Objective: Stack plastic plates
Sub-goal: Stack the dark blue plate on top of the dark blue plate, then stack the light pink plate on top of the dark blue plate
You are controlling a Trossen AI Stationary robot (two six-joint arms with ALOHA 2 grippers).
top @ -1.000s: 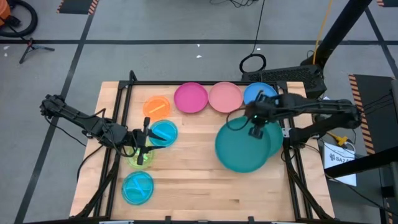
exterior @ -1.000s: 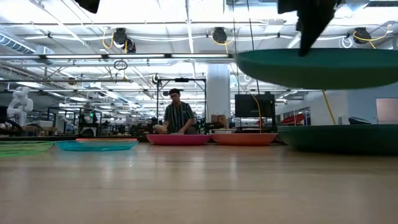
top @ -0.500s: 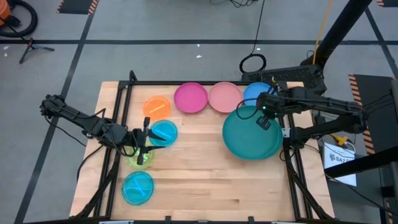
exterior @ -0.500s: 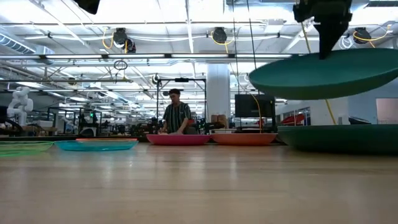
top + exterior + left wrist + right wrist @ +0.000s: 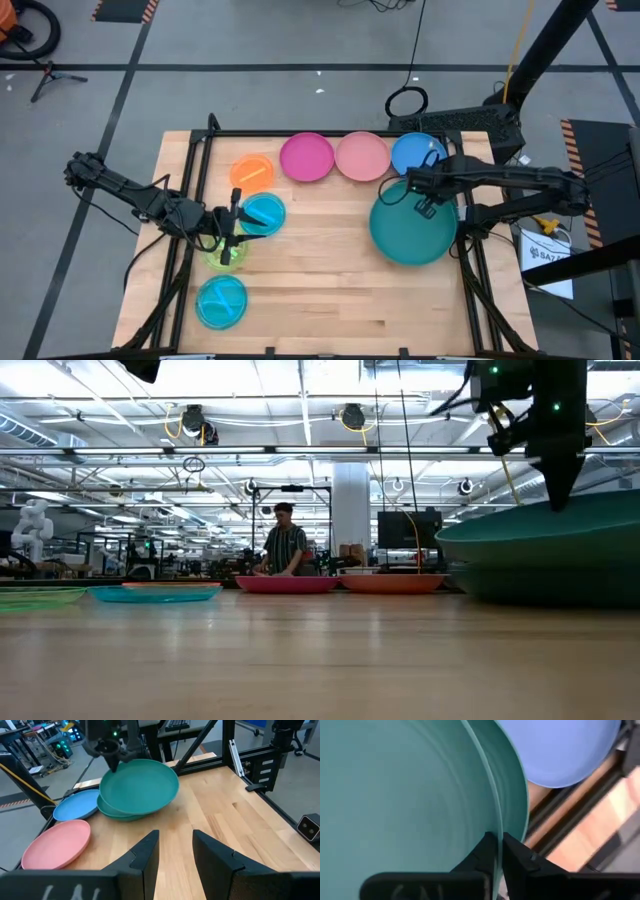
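Note:
My right gripper [image 5: 425, 200] is shut on a large teal plate [image 5: 413, 232], which lies tilted over a second large, darker plate [image 5: 112, 810] at the table's right side. The lower plate [image 5: 540, 582] rests flat on the wood. My left gripper [image 5: 232, 232] hovers open at the table's left, between the cyan plate [image 5: 262, 213] and the lime plate [image 5: 225, 256], touching neither. Its fingers [image 5: 150, 845] stand apart over the cyan plate's edge. My right gripper [image 5: 500, 849] pinches the teal plate's rim [image 5: 497, 827] at its far side, one finger inside the plate and one outside, coming from above and pointing down. The plate is tilted, held edge higher. Whether its low side [image 5: 450, 545] touches the lower plate, I cannot tell.
Along the far edge sit an orange plate [image 5: 252, 172], a magenta plate [image 5: 307, 157], a pink plate [image 5: 361, 155] and a blue plate [image 5: 413, 150]. Another cyan plate [image 5: 221, 300] lies near the left front. Bare wood spans the table's middle. A person works in the room behind.
My right gripper has carried the teal plate toward the table's right edge and down, from well above the table until it covers the darker plate. The plate has tipped, held edge up. My left arm has kept still.

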